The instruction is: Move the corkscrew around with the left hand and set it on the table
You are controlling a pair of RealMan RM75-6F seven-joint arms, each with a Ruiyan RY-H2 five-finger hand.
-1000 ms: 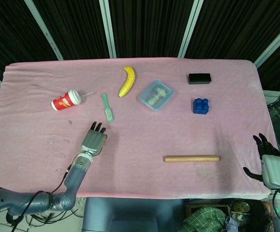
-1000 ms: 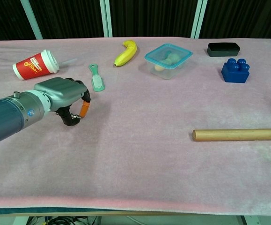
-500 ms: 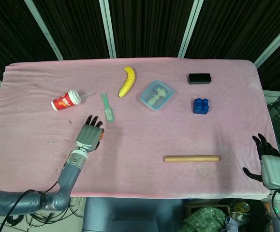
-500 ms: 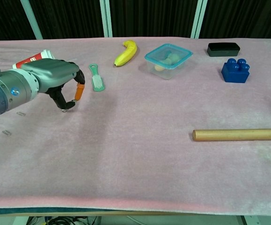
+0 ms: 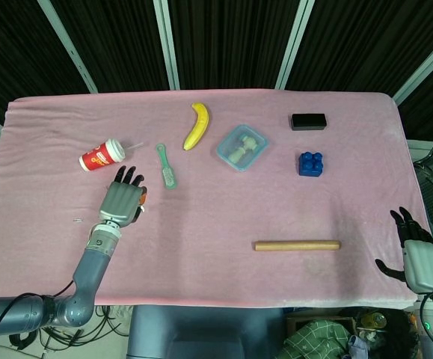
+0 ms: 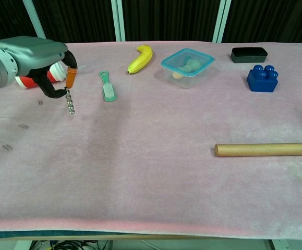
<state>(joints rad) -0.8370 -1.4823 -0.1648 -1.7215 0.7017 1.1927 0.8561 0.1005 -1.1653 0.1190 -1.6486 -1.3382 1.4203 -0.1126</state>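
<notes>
Metal corkscrew (image 6: 70, 83) hangs above the bench (image 6: 156, 172), pinched in the left hand's (image 6: 38, 57) fingers (image 6: 50, 92) near the red cup (image 5: 102, 155). Wide pink room lies beside it. Right hand (image 5: 418, 250) hangs past the bench edge, fingers spread, holding nothing.

Corkscrew (image 6: 70, 86): small, w/ metal spiral hanging straight down, roughly upright. It's pinched in the left hand (image 6: 36, 57), lifted clear of the pink counter (image 6: 156, 156) at the far-left side. In head view only a bit of metal shows by the fingers (image 5: 129, 178).
</notes>
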